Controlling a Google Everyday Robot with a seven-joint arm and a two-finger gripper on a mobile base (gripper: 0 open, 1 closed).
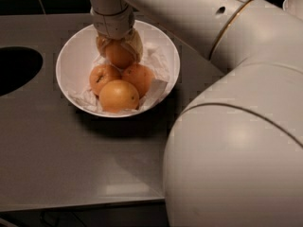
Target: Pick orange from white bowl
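The white bowl (71, 60), lined with crumpled white paper, sits on the grey counter and holds several oranges. My gripper (119, 51) reaches down into the back of the bowl. Its pale fingers (135, 42) sit on either side of the deep-orange orange (118, 56) and close on it. That orange still rests among the others. In front of it lie an orange with a dark dimple (102, 78), another deep-orange one (140, 77), and a larger, paler one (118, 96).
My white arm fills the right side and top of the view and overhangs the counter (57, 155). A dark round opening (16, 67) lies in the counter to the left of the bowl. The counter's front edge runs along the bottom.
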